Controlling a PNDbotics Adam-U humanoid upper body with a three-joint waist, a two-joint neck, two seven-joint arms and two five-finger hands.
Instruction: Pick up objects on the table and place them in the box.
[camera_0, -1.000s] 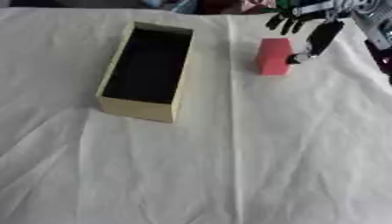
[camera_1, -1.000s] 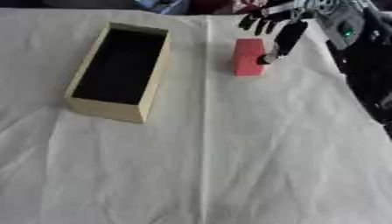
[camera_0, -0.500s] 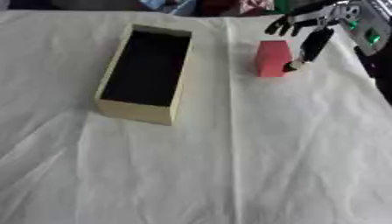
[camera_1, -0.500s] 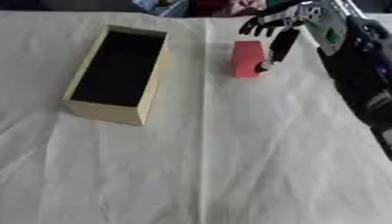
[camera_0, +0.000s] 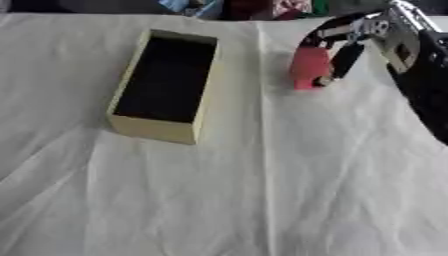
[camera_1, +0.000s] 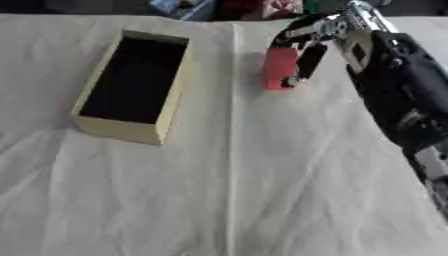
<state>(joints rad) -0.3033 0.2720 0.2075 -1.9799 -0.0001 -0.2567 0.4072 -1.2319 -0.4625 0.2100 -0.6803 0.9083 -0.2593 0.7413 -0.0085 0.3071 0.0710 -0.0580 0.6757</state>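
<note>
A white cloth (camera_0: 262, 190) is spread over the table, creased and with a fold line running from twelve to six o'clock. An open cream-coloured box (camera_0: 203, 85) with a dark inside is set at about ten o'clock, its long side running away from the camera. A red block (camera_0: 308, 67) stands at about one o'clock, well apart from the box, on the cloth.

The right hand (camera_1: 328, 35) is brought in from the right, at one to two o'clock. Its fingers (camera_1: 308, 59) are curved over and around the red block, one dark finger lying against the block's right side; whether the block is actually clasped cannot be told. No writing or label can be read on the box or the block.
</note>
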